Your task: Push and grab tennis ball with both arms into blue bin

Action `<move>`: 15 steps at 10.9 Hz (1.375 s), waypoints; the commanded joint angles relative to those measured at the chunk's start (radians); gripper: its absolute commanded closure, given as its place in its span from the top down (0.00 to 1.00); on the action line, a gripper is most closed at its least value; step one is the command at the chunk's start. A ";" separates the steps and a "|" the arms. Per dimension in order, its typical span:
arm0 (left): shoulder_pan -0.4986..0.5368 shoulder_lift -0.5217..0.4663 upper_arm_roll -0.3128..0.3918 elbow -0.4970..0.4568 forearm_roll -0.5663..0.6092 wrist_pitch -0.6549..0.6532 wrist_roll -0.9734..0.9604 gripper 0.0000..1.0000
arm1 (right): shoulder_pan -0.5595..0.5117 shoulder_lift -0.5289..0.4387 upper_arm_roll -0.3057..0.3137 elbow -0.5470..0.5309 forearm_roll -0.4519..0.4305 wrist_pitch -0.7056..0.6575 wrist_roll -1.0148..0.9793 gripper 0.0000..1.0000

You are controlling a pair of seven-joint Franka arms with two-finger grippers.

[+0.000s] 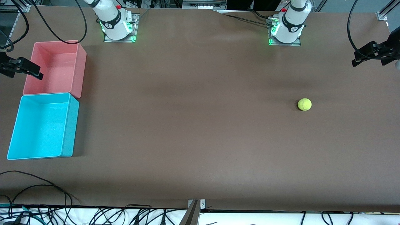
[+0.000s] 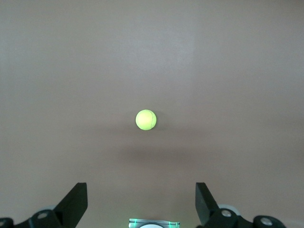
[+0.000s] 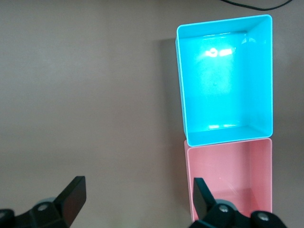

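The yellow-green tennis ball (image 1: 304, 104) lies on the brown table toward the left arm's end, and it also shows in the left wrist view as the ball (image 2: 146, 119). My left gripper (image 1: 359, 56) hangs high over that end of the table, open and empty (image 2: 141, 199), well apart from the ball. The blue bin (image 1: 40, 125) stands empty at the right arm's end, nearer the front camera than the pink bin. My right gripper (image 1: 39, 72) hovers beside the pink bin, on the side toward the table's middle, open and empty (image 3: 137, 197). In the right wrist view the blue bin (image 3: 180, 80) sits against the pink one.
The pink bin (image 1: 56, 67) (image 3: 228, 175) stands empty and touches the blue bin. Both arm bases (image 1: 117, 28) (image 1: 286, 31) stand along the table's back edge. Cables (image 1: 37, 187) trail over the front corner, and a metal bracket (image 1: 195, 206) sits at the front edge.
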 commanded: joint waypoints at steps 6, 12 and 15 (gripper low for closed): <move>-0.007 0.022 0.000 -0.048 0.030 0.034 0.003 1.00 | 0.001 0.000 -0.004 0.017 -0.019 -0.015 0.011 1.00; 0.028 0.021 0.003 -0.316 0.030 0.279 0.009 1.00 | 0.003 0.000 -0.001 0.017 -0.019 -0.017 0.011 1.00; 0.034 0.021 0.008 -0.392 0.027 0.375 0.021 1.00 | 0.003 -0.002 0.000 0.017 -0.017 -0.017 0.011 1.00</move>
